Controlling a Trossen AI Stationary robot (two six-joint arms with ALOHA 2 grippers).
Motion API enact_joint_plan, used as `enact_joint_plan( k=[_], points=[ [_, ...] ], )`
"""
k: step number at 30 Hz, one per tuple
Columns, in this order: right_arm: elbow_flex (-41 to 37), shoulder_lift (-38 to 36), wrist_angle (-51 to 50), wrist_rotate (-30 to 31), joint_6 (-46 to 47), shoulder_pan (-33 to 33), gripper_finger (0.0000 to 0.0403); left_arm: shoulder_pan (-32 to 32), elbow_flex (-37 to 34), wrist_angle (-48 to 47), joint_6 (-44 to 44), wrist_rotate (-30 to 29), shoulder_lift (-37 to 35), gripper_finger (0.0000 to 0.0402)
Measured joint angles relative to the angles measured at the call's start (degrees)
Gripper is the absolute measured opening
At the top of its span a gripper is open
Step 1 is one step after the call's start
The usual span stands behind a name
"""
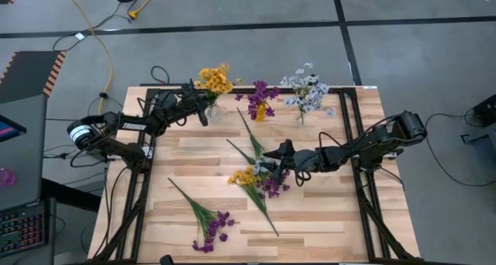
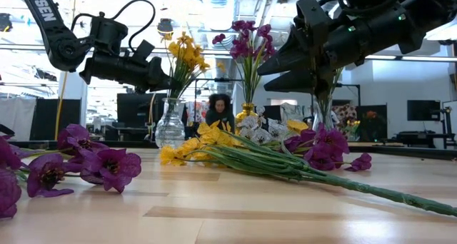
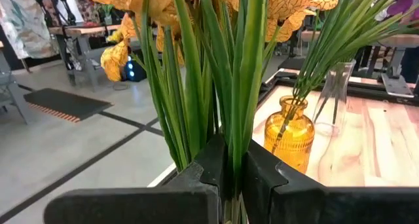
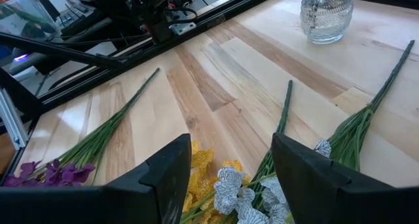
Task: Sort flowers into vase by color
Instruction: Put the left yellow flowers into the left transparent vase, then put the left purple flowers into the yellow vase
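A yellow flower sprig stands upright over a clear glass vase at the table's far left, with my left gripper shut on its green stems. Mid-table lies a pile of flowers: yellow, purple and white blossoms, their stems flat on the wood. My right gripper hangs open just above that pile, its fingers on either side of yellow and white blossoms without touching them. My left gripper pinches the yellow sprig's bundle of green stems between its two fingers, below the blossoms. The fingers lie level, come from the table's left side and cross the stems. The sprig stands upright, and its lower stems run down into the glass vase's mouth.
An amber vase with purple flowers and a clear vase with white flowers stand along the far edge. A loose purple sprig lies near the front left. Two more stems lie mid-table. A person sits beyond the table.
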Motion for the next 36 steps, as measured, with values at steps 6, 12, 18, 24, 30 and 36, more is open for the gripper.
enact_joint_plan(
  k=[6, 12, 18, 24, 30, 36],
  points=[
    [0.0, 0.0, 0.0, 0.0, 0.0, 0.0, 0.0240, 0.0, 0.0, -0.1, -0.3, 0.0, 0.0, 0.0017],
    [0.0, 0.0, 0.0, 0.0, 0.0, 0.0, 0.0240, 0.0, 0.0, -0.1, -0.3, -1.9, -0.3, 0.0043],
    [0.0, 0.0, 0.0, 0.0, 0.0, 0.0, 0.0240, 0.0, 0.0, -2.5, -0.4, -3.6, -2.5, 0.0105],
    [0.0, 0.0, 0.0, 0.0, 0.0, 0.0, 0.0240, 0.0, 0.0, -10.7, -0.4, -3.6, -7.7, 0.0158],
    [0.0, 0.0, 0.0, 0.0, 0.0, 0.0, 0.0240, 0.0, 0.0, -19.7, 3.4, -3.6, -15.4, 0.0181],
    [0.0, 0.0, 0.0, 0.0, 0.0, 0.0, 0.0240, 0.0, 0.0, -29.0, 4.5, -3.6, -23.9, 0.0183]
  ],
)
